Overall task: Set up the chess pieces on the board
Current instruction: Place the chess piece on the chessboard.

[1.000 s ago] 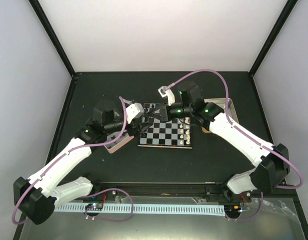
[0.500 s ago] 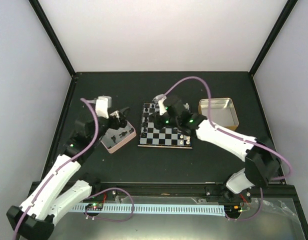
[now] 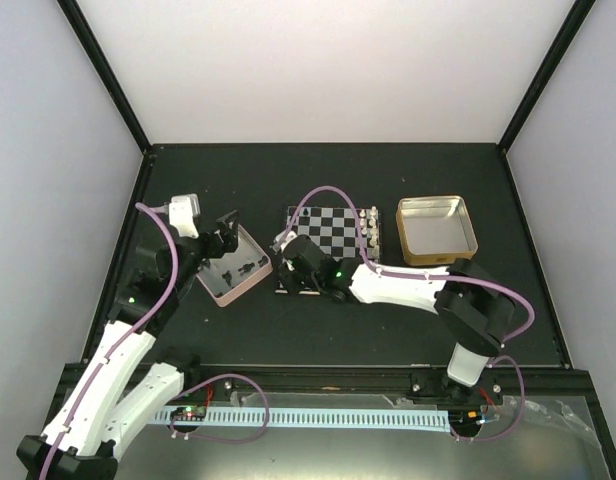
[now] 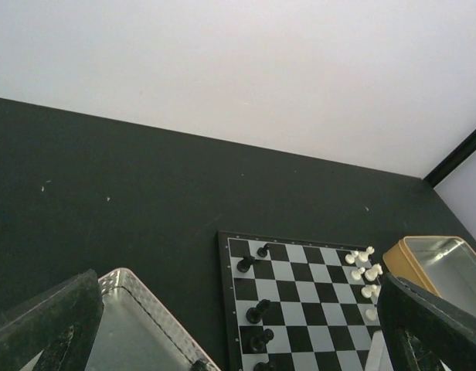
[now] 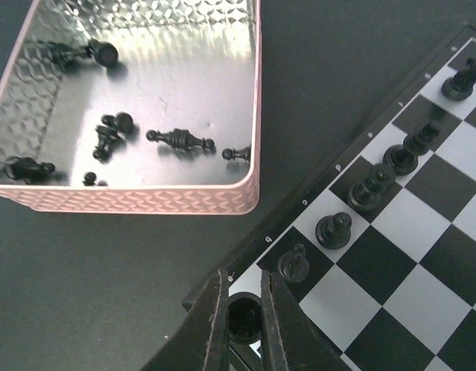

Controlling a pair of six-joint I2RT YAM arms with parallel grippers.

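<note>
Left gripper [image 3: 226,225]: jaws wide apart, nothing between them. It hangs over the far end of the pink-rimmed tin [image 5: 145,201], which lies just under it. Several loose chess pieces [image 5: 180,139] lie tipped over on the tin floor, not yet set out. The wide stance likely readies it to drop in for one. From its own camera the board [image 5: 392,286] is ahead and to its right.

Right gripper [image 5: 243,282]: reaches across low over the board's near-left corner, with the pink-rimmed tin just to its left and not touching it. The fingers are nearly together, pinched on one small black piece [image 5: 244,321] at the corner square. I cannot tell if the base is down on the board. It is gripped near the top, likely so it stays upright as it is set down.

Running away from that gripper along the same board edge is the placed row [image 5: 333,229], five black figures upright, one per square. The held one looks meant for the last end square of that line. The squares to the gripper's right are bare.

Farther right, well apart from the right gripper, the white pieces [image 3: 369,225] stand along the opposite board edge. Beyond them is the gold-rimmed tin [image 4: 398,261], with no pieces visible in it.

The black side is partly done, and the pieces in the tin have yet to go out.
</note>
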